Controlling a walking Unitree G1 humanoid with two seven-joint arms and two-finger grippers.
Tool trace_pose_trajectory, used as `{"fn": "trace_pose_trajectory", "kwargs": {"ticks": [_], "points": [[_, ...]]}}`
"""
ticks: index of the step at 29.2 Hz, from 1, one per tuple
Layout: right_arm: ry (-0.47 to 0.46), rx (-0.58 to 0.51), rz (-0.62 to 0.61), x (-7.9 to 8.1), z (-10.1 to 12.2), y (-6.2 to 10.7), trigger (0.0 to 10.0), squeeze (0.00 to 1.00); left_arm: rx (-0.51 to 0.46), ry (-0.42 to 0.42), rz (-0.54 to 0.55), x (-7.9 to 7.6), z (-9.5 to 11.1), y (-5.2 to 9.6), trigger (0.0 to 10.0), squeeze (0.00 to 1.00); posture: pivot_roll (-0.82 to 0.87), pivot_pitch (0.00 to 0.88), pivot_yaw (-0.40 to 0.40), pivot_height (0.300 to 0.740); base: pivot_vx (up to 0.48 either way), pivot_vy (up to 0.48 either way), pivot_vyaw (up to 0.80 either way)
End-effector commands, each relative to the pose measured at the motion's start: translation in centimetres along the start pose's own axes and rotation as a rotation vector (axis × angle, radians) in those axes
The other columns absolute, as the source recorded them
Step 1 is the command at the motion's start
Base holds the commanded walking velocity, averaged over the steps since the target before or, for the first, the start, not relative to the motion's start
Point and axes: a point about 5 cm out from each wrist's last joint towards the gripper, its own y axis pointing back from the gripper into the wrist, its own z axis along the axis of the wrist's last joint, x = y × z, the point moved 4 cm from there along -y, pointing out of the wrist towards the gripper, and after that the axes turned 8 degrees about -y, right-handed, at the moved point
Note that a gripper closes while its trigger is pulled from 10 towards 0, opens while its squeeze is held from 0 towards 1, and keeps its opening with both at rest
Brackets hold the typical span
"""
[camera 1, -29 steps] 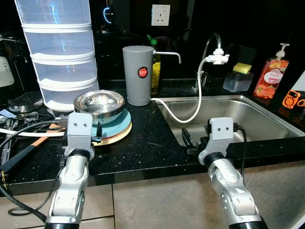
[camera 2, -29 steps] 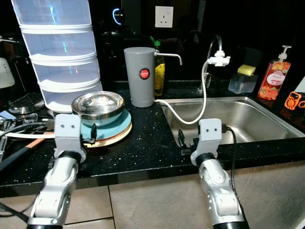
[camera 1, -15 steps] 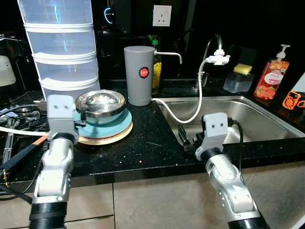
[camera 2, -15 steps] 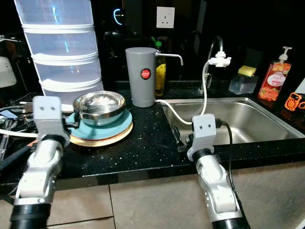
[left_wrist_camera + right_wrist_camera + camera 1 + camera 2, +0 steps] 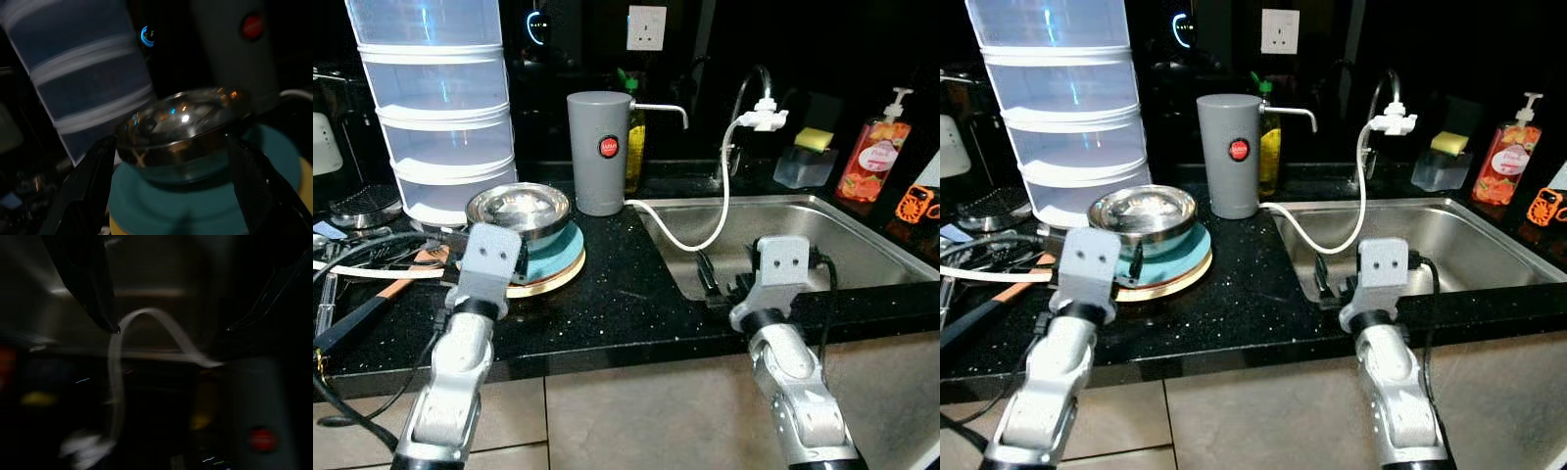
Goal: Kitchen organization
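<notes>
Head views are dim with a black background; glare glints on the steel bowl [image 5: 518,209]. Wrist views are dark, the right one blurred.

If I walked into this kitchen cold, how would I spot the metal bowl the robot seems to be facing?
Start at the steel sink set into the black counter, then look along the counter to its left, past the grey cylinder with a red dot. In front of the tall white stacked drawers lies a teal plate on a tan one; the shiny steel bowl sits on top, the one mirror-bright thing there.
</notes>
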Motion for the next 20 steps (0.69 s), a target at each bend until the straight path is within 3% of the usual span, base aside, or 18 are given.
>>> {"fn": "trace_pose_trajectory", "kwargs": {"ticks": [1,3,4,5,7,9,11,12,15,17,18,19,20], "points": [[0.042,-0.04,-0.061,-1.5,0.5,0.1,10.0,0.0,-0.075,-0.064,-0.047,-0.5,1.1,0.6,10.0,0.0,0.08,0.022,-0.046,0.74,0.0,0.0,0.0],[0.112,-0.05,-0.151,-3.6,0.5,0.4,10.0,0.0,-0.131,-0.128,-0.108,-1.4,1.6,1.4,10.0,0.0,0.08,0.022,-0.046,0.74,0.0,0.0,0.0],[0.128,-0.039,-0.237,-5.5,0.0,0.9,10.0,0.0,-0.18,-0.16,-0.202,-2.9,2.0,2.3,10.0,0.0,0.08,0.022,-0.046,0.74,0.0,0.0,0.0],[0.128,-0.039,-0.237,-5.5,0.0,0.9,10.0,0.0,-0.18,-0.16,-0.202,-2.9,2.0,2.3,10.0,0.0,0.08,0.022,-0.046,0.74,0.0,0.0,0.0],[0.171,0.024,-0.329,-7.7,-1.7,1.9,10.0,0.0,-0.208,-0.124,-0.337,-5.3,2.5,3.6,10.0,0.0,0.08,0.022,-0.046,0.74,0.0,0.0,0.0],[0.189,0.043,-0.35,-8.2,-2.2,2.3,10.0,0.0,-0.214,-0.11,-0.37,-5.9,2.7,4.0,10.0,0.0,0.08,0.028,-0.055,0.74,0.0,0.0,0.0],[0.258,0.121,-0.421,-9.8,-4.7,4.3,10.0,0.0,-0.249,-0.064,-0.486,-8.6,3.7,5.5,10.0,0.0,0.08,0.03,-0.058,0.74,0.0,0.0,0.0],[0.258,0.121,-0.421,-9.8,-4.7,4.3,10.0,0.0,-0.249,-0.064,-0.486,-8.6,3.7,5.5,10.0,0.0,0.08,0.03,-0.058,0.74,0.0,0.0,0.0],[0.343,0.213,-0.464,-10.8,-7.3,6.5,10.0,0.0,-0.267,0.037,-0.592,-10.9,4.9,6.3,10.0,0.0,0.08,0.034,-0.061,0.74,0.0,0.0,0.0],[0.343,0.213,-0.464,-10.8,-7.3,6.5,10.0,0.0,-0.267,0.037,-0.592,-10.9,4.9,6.3,10.0,0.0,0.08,0.034,-0.061,0.74,0.0,0.0,0.0],[0.349,0.259,-0.481,-11.2,-8.6,7.4,10.0,0.0,-0.267,0.102,-0.63,-11.7,5.5,6.5,10.0,0.0,0.09,0.036,-0.062,0.74,0.0,0.0,0.0],[0.349,0.259,-0.481,-11.2,-8.6,7.4,10.0,0.0,-0.267,0.102,-0.63,-11.7,5.5,6.5,10.0,0.0,0.09,0.036,-0.062,0.74,0.0,0.0,0.0],[0.361,0.318,-0.473,-11.2,-10.2,8.7,10.0,0.0,-0.251,0.167,-0.699,-12.8,5.7,6.9,10.0,0.0,0.08,0.038,-0.054,0.74,0.0,0.0,0.0]]}}
